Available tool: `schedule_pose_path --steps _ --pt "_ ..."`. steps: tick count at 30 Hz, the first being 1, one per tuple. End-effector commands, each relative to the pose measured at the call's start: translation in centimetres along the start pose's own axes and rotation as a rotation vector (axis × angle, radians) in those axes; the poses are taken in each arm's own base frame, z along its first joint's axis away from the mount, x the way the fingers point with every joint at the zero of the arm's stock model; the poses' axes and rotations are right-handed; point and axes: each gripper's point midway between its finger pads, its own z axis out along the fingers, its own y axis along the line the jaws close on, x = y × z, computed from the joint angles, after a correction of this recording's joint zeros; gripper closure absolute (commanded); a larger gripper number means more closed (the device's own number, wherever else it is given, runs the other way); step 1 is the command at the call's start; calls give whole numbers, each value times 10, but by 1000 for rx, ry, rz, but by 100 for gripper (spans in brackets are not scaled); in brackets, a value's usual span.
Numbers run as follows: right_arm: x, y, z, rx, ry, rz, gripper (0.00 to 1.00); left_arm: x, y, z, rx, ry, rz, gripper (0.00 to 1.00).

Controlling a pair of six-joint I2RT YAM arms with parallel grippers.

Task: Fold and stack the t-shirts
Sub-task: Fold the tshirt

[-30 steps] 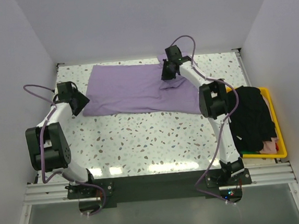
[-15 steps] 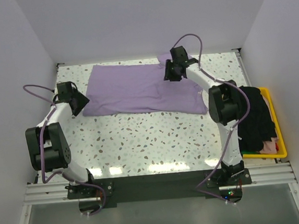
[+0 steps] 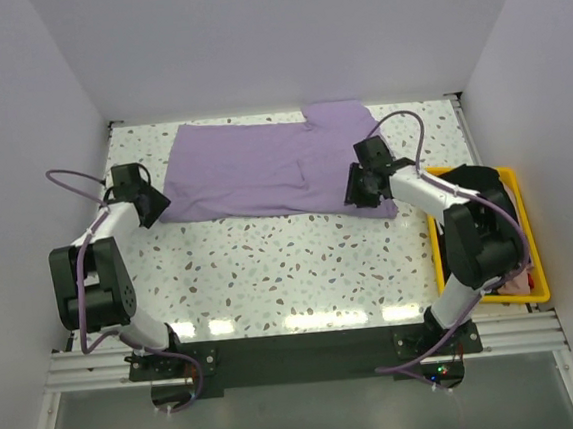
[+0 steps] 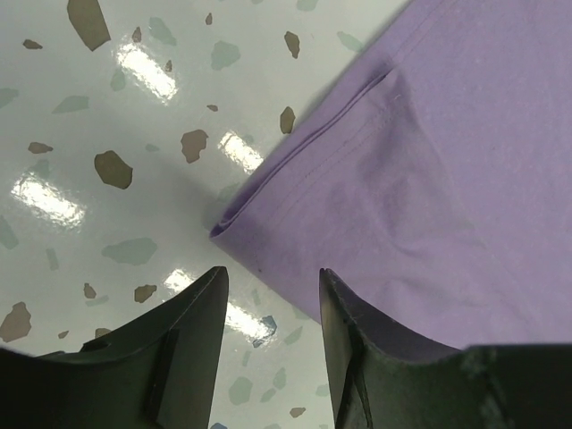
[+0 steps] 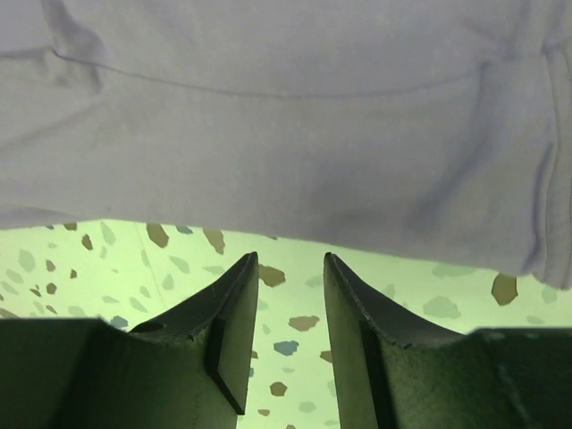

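Top external shows one lavender t-shirt (image 3: 262, 166); left fingers (image 4: 179, 340) and right fingers (image 5: 223, 322) stand apart, empty.

Speckled white terrazzo table (image 3: 271, 266) with shiny glare patches along the near edge, plain pale walls (image 3: 17, 118) boxing it in, a yellow plastic bin (image 3: 511, 298) on the right side with something pinkish (image 3: 516, 281) peeking out at its near corner.
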Motion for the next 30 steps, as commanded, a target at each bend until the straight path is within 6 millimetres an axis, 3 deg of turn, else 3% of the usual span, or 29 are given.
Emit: schedule_pose_path --steps 1,10,15,21,27,30 --pt "-7 -1 -15 -10 -74 35 60 3 -3 8 29 4 -35 50" --pt "15 -24 -24 47 -68 58 47 16 -2 28 20 45 -80 49" --pt "19 -36 -26 88 -76 73 44 12 -1 33 2 34 -86 50" --pt "23 -48 -19 115 -67 101 43 10 0 41 -15 30 -74 64" --pt "21 -64 -9 157 -62 138 41 8 1 47 -29 28 -50 90" --pt "17 -71 -5 180 -67 150 41 5 2 48 -41 24 -36 97"
